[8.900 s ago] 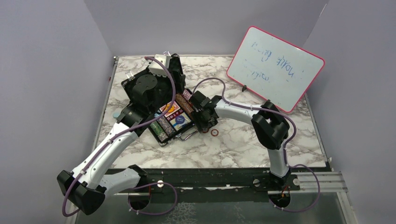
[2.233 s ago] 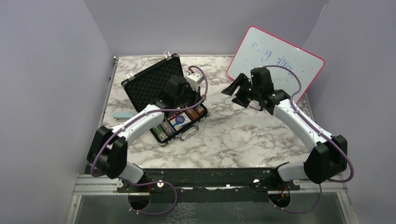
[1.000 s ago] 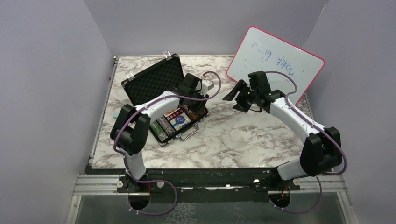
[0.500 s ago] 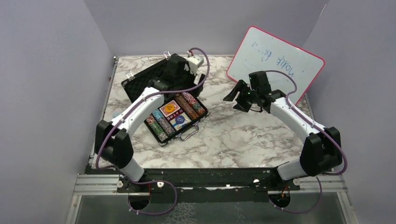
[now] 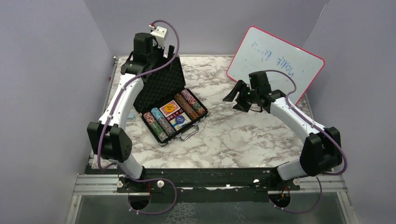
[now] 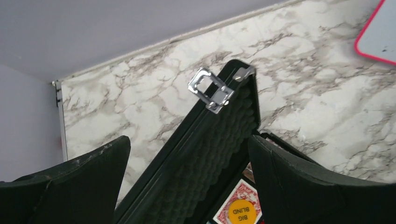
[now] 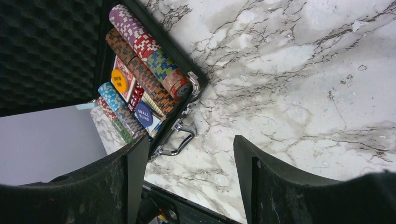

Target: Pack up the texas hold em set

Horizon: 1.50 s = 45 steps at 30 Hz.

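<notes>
With left hand (image 6: 189, 140) spread wide and empty above the raised lid (image 6: 219, 126) of the briefcase (image 5: 161, 91), right hand (image 7: 189, 140) parted, gripping nothing, over the bench (image 5: 243, 135).

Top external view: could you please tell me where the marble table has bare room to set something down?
The widest free patch of the marble table lies between the open black foam-lined briefcase, the right arm and the black front rail. A smaller one lies at the back, between briefcase and pink-framed whiteboard. The far-left corner is bare too.
</notes>
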{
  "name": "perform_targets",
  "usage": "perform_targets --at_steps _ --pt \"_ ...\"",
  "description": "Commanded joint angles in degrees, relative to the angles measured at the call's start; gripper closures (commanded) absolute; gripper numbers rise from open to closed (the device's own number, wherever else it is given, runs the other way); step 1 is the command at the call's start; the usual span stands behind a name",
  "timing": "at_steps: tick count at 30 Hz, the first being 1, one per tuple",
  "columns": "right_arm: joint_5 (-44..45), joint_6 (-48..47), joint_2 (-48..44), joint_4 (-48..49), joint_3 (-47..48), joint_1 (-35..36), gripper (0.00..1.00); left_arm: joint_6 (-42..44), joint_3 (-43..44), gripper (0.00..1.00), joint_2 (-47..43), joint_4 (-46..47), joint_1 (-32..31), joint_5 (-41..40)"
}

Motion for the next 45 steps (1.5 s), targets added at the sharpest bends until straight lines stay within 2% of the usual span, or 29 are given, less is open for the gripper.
perform_targets --at_steps 1,7,12,15,22,26,29,33,38,41,45 --pt "-1.3 -1.2 0.2 0.4 1.4 -0.3 0.31 -0.1 3.6 0.01 4.5 -6.0 2.9 2.1" --pt "-0.7 -1.1 -0.4 0.2 1.6 -0.3 0.31 -2.4 6.0 0.05 8.9 -11.0 4.5 4.9" --pt "-0.3 -0.9 -1.0 0.0 1.2 -0.3 0.31 -5.5 5.4 0.16 8.6 -16.4 4.6 8.9" --pt "0.1 -0.9 -1.5 -0.3 1.0 -0.3 0.31 -6.9 3.6 0.2 6.5 -18.9 4.6 15.1" --pt "1.1 -1.5 -2.1 -1.6 1.2 -0.3 0.31 -11.3 -4.8 0.18 -3.4 -19.8 4.4 30.1" --pt "0.1 -3.6 -2.3 -0.8 1.4 -0.3 0.32 -12.4 -8.3 0.17 -5.8 -19.7 4.0 43.7" --pt "-0.6 -6.2 -2.2 0.1 1.7 -0.3 0.33 -12.0 -10.3 0.17 -6.7 -19.6 3.1 48.3" --pt "-3.3 -10.5 -0.8 1.0 2.7 -0.3 0.35 -12.8 -13.5 0.19 -7.0 -18.8 1.8 43.6" --pt "-7.2 -15.7 2.9 3.3 2.7 1.4 0.42 -19.1 -21.2 0.32 -6.7 -11.7 -5.4 23.1" --pt "-7.0 -17.9 5.9 3.7 3.5 4.8 0.51 -22.2 -25.6 0.4 -5.5 -6.7 -7.7 19.4" --pt "-5.1 -19.1 9.5 5.0 4.2 9.6 0.58 -23.4 -27.3 0.54 -2.8 -5.8 -8.5 14.7"
